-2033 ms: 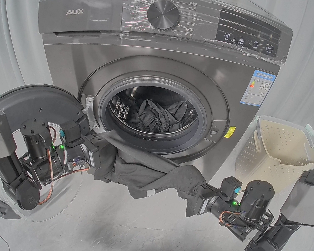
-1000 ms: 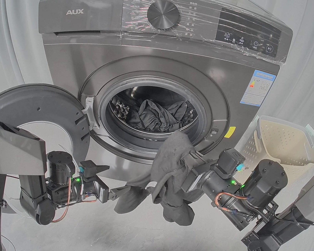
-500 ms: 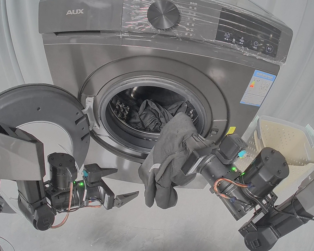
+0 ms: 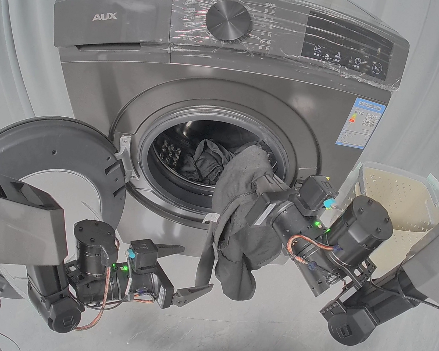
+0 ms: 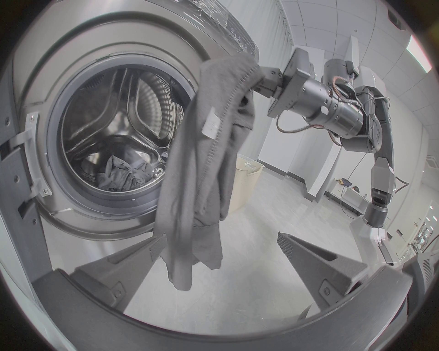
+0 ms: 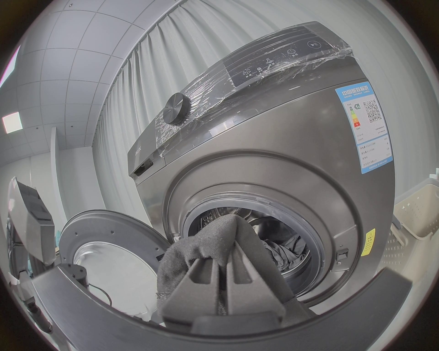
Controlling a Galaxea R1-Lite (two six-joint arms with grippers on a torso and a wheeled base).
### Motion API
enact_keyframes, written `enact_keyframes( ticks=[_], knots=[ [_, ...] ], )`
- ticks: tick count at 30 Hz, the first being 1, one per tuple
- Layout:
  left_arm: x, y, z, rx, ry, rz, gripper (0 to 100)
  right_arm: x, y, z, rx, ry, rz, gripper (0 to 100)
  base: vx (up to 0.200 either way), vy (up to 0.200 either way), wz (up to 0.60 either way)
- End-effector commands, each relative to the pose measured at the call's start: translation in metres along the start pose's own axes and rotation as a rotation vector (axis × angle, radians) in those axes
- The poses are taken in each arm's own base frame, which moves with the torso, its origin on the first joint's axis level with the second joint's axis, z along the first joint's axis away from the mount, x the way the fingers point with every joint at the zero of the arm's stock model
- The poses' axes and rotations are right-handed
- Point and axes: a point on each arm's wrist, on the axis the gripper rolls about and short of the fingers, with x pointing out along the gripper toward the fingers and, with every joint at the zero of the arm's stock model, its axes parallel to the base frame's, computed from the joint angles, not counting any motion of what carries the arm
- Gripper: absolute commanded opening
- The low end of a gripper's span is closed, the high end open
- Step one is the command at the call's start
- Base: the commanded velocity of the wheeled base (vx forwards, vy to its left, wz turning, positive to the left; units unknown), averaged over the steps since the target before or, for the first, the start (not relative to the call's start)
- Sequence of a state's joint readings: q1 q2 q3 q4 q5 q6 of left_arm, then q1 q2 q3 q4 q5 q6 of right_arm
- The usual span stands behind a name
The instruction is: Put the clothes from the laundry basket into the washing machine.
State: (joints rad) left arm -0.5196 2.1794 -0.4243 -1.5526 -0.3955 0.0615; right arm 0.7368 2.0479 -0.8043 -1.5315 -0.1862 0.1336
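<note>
Head view: dark grey garment [image 4: 237,211] hangs crumpled from right hand [image 4: 259,183].

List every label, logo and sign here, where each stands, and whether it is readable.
Logo, drawer front of the washing machine: large, clear capitals.
Print around the dial: too small.
Control panel: icons, captions too small.
Blue label, front upper right: coloured bars, square code; text too small.
Yellow sticker, front right: unreadable.
White tag on the dark garment: no print discernible.
</note>
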Motion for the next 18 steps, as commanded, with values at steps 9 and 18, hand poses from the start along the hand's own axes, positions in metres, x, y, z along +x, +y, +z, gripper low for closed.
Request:
enact_keyframes(
  ticks=[9,18],
  knots=[
    [0.028,0.004,-0.020,-0.015,0.017,-0.018,100,0.012,0.008,0.005,0.012,-0.033,0.001,0,0.000,0.000,0.00],
    [0.049,0.013,-0.019,-0.013,-0.031,-0.011,100,0.012,0.011,0.000,0.014,-0.024,0.007,0,0.000,0.000,0.00]
  ],
)
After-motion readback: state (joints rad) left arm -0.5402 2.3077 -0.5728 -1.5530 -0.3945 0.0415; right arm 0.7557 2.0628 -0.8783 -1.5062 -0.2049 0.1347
